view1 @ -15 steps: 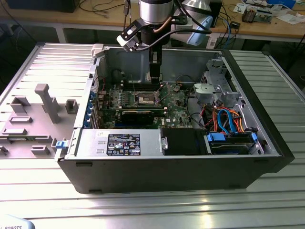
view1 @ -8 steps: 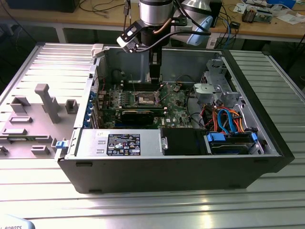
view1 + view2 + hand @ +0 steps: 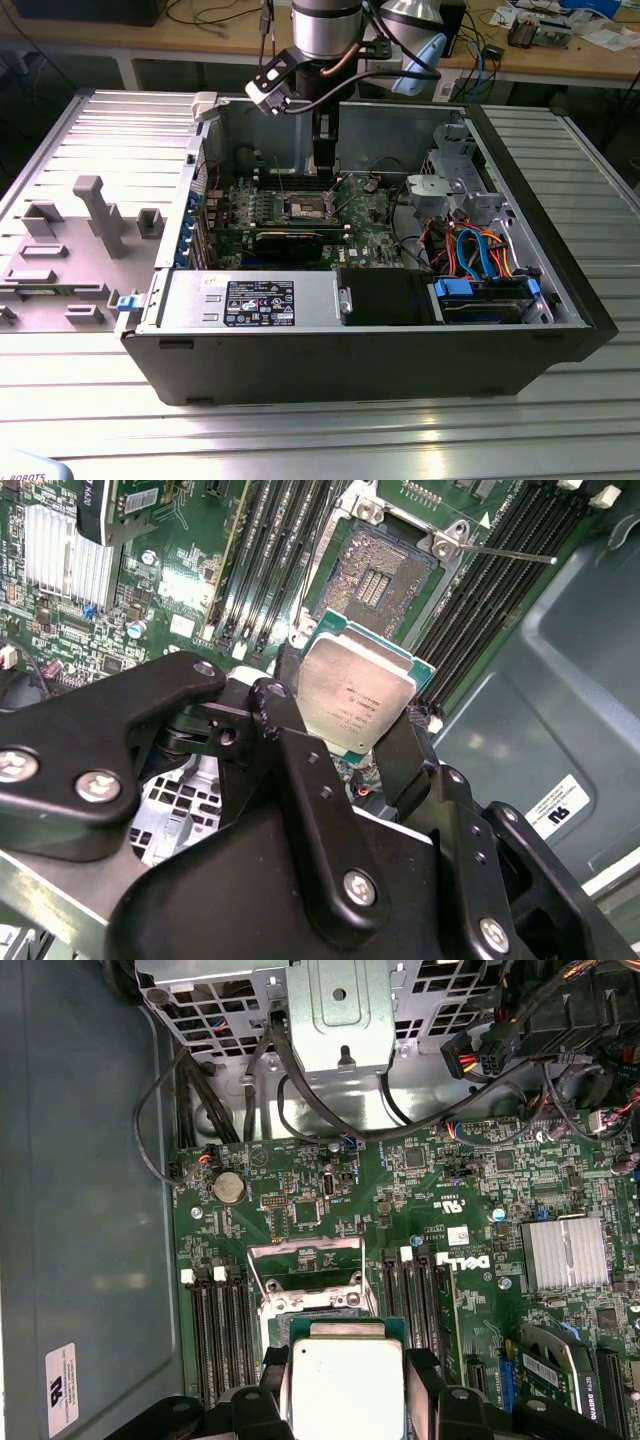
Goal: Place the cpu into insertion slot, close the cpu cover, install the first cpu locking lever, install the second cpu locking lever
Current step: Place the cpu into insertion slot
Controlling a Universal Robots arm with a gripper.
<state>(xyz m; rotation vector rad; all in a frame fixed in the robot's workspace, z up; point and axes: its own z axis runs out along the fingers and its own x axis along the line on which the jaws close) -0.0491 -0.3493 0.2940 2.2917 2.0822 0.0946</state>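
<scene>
The cpu point(image 3: 355, 695) is clamped edge to edge in the gripper point(image 3: 345, 730), hovering just shy of the bare insertion slot point(image 3: 375, 580). In the exterior view the arm point(image 3: 325, 30) hangs around 12 o'clock from it. The cpu cover point(image 3: 305, 1265) looks flipped up, I think. Nothing's seated yet, so cover and both levers are left.

Top of cpu point(image 3: 355, 695) dull silver-grey, edge green. Brownish-gold contact field, silver frame on insertion slot point(image 3: 385, 575). Green motherboard point(image 3: 330, 1200). Black gripper point(image 3: 345, 720). Orange and blue cables point(image 3: 478, 248) at 3 o'clock of slot, exterior view.
</scene>
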